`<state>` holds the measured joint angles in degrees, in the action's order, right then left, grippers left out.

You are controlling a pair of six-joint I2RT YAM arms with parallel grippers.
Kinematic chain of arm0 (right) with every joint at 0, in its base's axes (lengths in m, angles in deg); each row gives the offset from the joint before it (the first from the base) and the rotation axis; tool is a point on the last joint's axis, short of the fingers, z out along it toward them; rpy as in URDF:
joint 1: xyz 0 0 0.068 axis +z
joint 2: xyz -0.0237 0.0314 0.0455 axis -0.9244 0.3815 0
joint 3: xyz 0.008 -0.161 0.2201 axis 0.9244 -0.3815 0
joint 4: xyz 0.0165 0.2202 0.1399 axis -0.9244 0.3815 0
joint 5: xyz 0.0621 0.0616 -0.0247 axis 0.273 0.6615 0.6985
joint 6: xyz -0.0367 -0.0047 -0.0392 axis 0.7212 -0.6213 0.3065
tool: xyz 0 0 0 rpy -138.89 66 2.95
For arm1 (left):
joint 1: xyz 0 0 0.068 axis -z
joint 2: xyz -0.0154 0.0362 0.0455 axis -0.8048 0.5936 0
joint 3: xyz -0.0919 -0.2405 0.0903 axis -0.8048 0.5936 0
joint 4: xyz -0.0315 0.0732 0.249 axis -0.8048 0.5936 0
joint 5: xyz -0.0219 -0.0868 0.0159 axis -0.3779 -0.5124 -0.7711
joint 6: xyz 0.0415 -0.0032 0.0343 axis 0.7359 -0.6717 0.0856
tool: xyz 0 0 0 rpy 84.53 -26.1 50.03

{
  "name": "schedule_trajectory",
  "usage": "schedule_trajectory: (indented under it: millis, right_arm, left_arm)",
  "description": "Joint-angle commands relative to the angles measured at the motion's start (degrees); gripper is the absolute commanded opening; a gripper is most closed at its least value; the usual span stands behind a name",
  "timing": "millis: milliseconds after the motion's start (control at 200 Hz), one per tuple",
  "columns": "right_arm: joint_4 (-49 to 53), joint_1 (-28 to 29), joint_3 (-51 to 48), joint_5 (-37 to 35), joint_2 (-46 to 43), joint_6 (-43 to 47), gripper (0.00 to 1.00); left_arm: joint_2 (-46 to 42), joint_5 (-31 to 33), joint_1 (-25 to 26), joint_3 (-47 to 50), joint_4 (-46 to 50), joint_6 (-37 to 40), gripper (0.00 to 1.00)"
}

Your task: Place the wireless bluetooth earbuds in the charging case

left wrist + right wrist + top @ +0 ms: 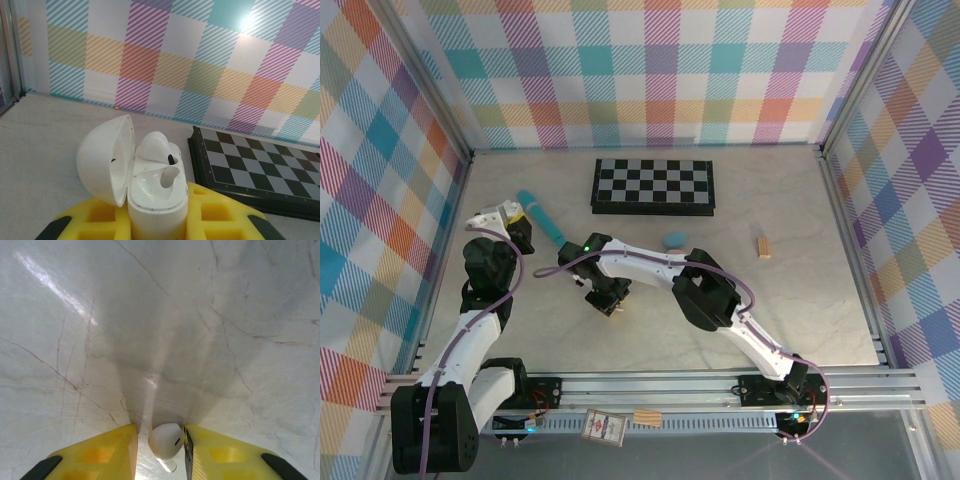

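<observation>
Broadly, the marble table [820, 300] carries a folded chessboard [655, 187] at twelve o'clock; the left gripper [159, 215], out at nine o'clock, is clamped tight on the white charging case [157, 200], which stands upright with its lid swung open toward nine o'clock in the wrist view; a teal stick [542, 215] lies just beside that gripper at ten o'clock; a blue pebble-like case [674, 239] sits near the centre and a wooden block [763, 245] at three o'clock, well apart from both arms; the right gripper [160, 442], just off centre toward eight o'clock, points down at the table with its jaws narrow; the seated earbud [155, 147] rests in the case's far socket; the loose earbud [166, 441] lies on the marble between the right gripper's yellow pads [212, 455], touching the one at its three o'clock, a sliver apart from the other.
</observation>
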<state>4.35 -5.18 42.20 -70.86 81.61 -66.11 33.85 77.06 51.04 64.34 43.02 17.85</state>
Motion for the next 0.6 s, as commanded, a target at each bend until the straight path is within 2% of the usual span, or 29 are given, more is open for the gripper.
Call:
schedule_trajectory:
  millis: [0,300,595]
  right_arm:
    - [2.2,0.3,1.1,-1.7,0.4,-0.6,0.29]
    - [-1.6,-0.6,-3.6,-0.5,-5.2,-2.5,0.26]
    - [-8.6,-4.0,-14.4,2.3,-14.9,-5.7,0.26]
  left_arm:
    - [-0.5,-1.5,-0.9,-0.8,-1.6,-0.2,0.00]
    - [-2.0,-3.4,-0.9,-1.1,1.1,1.1,0.00]
    - [-1.4,-6.0,-0.5,-0.8,0.3,0.8,0.01]
